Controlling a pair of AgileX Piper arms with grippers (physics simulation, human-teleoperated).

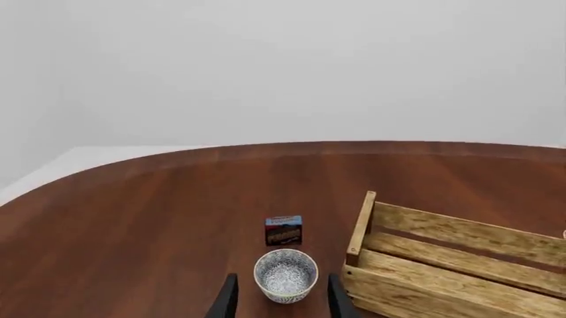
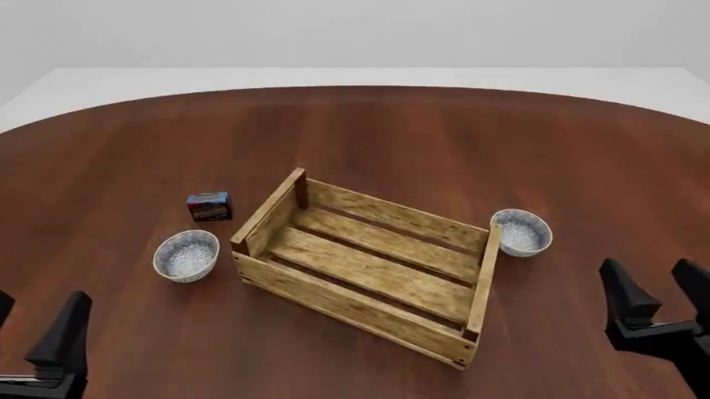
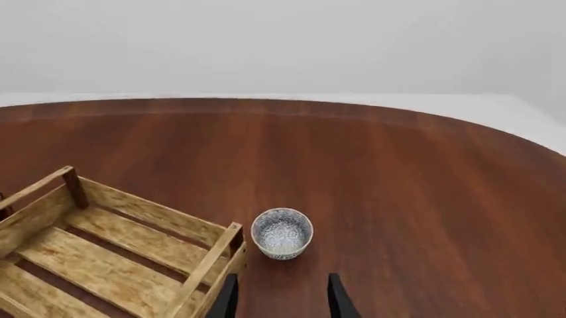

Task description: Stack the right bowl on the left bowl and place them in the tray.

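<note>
Both speckled bowls upright on the surface (image 2: 444,133), left bowl (image 2: 185,255) and right bowl (image 2: 521,232) flanking the empty wooden crate (image 2: 367,264); left hand (image 2: 33,332) and right hand (image 2: 657,298) released, unladen, poised short for approach.

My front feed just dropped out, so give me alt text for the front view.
A slatted wooden tray sits angled mid-table, empty, with one speckled bowl off its left end and another bowl touching or nearly touching its right end. A small dark box stands just beyond the left bowl. Both grippers, left and right, wait open at the near edge, holding nothing.
</note>
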